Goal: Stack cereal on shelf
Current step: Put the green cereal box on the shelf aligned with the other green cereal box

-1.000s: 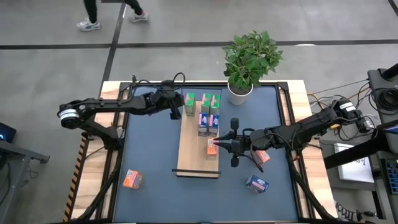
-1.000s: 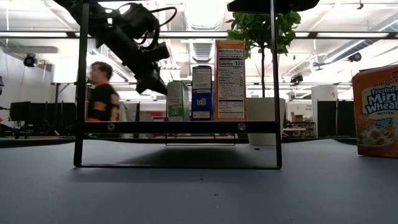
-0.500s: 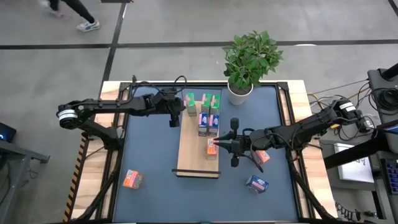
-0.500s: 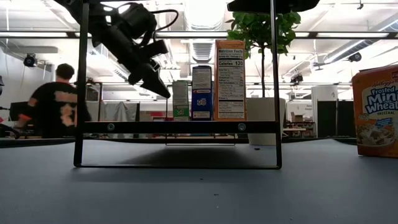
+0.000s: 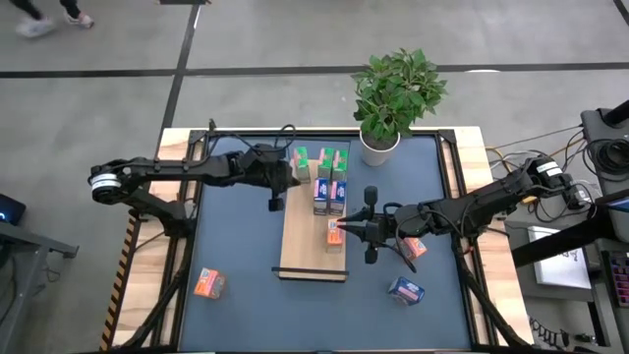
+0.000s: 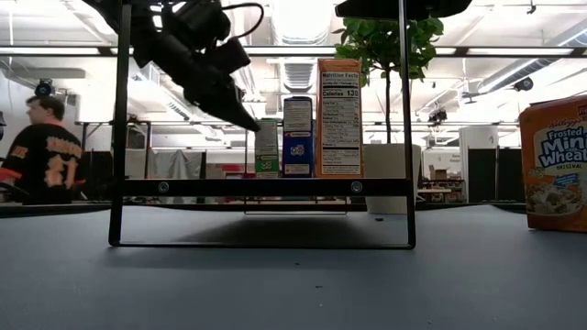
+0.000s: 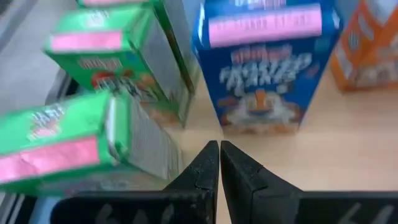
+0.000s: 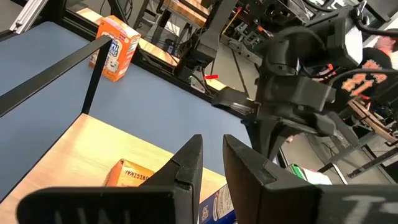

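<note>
The shelf [image 5: 313, 231] lies flat mid-table, carrying a cluster of cereal boxes at its far end, near the plant [image 5: 396, 93]: green boxes [image 5: 301, 156] furthest back, blue boxes [image 5: 321, 193] beside them, and one orange box [image 5: 335, 232] nearer the middle. Three more boxes sit off the board on the mat: an orange one [image 5: 207, 283] at the near left, another orange [image 5: 414, 247] and a blue one [image 5: 406, 290] at the near right

The left gripper [image 5: 274, 196] hangs over the shelf's left edge beside the green boxes, its fingers pressed together and empty, as the left wrist view shows. The right gripper [image 5: 341, 230] sits at the orange box on the board, jaws narrow; it does not pinch the box

These boxes look light, thin-walled cardboard, likely to tip and to dent under a hard squeeze. Gripping across the narrow faces, near mid-height, seems safest
</note>
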